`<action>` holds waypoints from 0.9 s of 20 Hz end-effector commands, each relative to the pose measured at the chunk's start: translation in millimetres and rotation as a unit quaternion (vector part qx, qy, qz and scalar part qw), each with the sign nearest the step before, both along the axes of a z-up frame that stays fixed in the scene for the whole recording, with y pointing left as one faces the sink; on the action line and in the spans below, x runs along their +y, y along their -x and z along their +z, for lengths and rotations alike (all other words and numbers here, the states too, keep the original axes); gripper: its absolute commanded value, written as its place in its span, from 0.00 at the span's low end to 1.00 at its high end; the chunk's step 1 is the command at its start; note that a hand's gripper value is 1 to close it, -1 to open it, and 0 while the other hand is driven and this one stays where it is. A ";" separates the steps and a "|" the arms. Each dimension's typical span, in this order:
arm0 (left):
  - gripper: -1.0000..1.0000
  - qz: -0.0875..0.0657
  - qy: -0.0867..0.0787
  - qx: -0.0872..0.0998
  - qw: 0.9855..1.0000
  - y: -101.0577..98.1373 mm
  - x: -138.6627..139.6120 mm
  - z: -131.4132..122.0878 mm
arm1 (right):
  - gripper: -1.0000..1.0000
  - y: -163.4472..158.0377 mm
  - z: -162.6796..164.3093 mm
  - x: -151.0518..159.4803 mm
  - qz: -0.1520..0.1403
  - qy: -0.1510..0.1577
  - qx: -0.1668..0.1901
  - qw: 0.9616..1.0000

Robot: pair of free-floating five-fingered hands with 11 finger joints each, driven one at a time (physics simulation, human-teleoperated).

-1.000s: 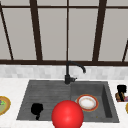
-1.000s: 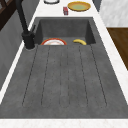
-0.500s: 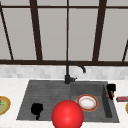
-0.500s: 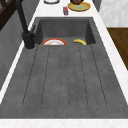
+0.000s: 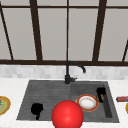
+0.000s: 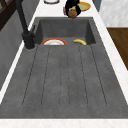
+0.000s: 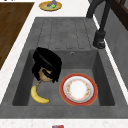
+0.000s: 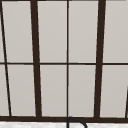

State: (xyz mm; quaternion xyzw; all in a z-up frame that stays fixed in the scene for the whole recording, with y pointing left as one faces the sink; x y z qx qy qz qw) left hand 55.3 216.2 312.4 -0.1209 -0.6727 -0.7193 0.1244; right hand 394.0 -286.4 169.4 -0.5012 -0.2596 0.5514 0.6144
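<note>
In the front view we see our right hand (image 5: 101,91) over the sink basin (image 5: 108,110), at about three o'clock from the faucet base, with its fingers curled down round a small brown round thing (image 5: 100,97) that hangs just under the palm. From the right side view the same hand (image 7: 47,62) arches over that brown round thing (image 7: 46,74), the fingers (image 7: 55,72) clamped on its upper half, and the thing is tan-brown, rough-looking, with a paler patch on one side; we cannot tell what food it is. It hangs above the basin floor, at about twelve o'clock from a yellow banana (image 7: 38,94) lying on that floor, and at about nine o'clock from a red-rimmed plate (image 7: 78,89) with a white centre, apart from both. In the left side view the hand (image 6: 72,6) and its brown load (image 6: 72,13) show at the far end of the sink. Our left hand (image 5: 37,109) hangs over the drainboard at about seven o'clock from the black faucet (image 5: 68,73), fingers drooping loosely and holding nothing. A large red ball (image 5: 67,115) sits at the near edge of the front view, between the two hands. On the tabletop (image 5: 10,85) a yellow dish (image 5: 4,105) lies at the far left, and a small red packet (image 5: 122,99) lies at the right.
</note>
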 end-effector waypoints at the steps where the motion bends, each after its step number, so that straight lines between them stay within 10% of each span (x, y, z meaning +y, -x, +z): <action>1: 0.50 0.000 0.000 0.000 1.000 0.0 0.0 0.0 | 1.00 -22.7 -30.4 22.6 0.004 -0.014 -0.001 1.000; 18: 0.50 0.000 0.000 0.000 1.000 0.0 0.0 0.0 | 1.00 -144.8 -120.1 34.9 -0.008 -0.172 -0.004 0.985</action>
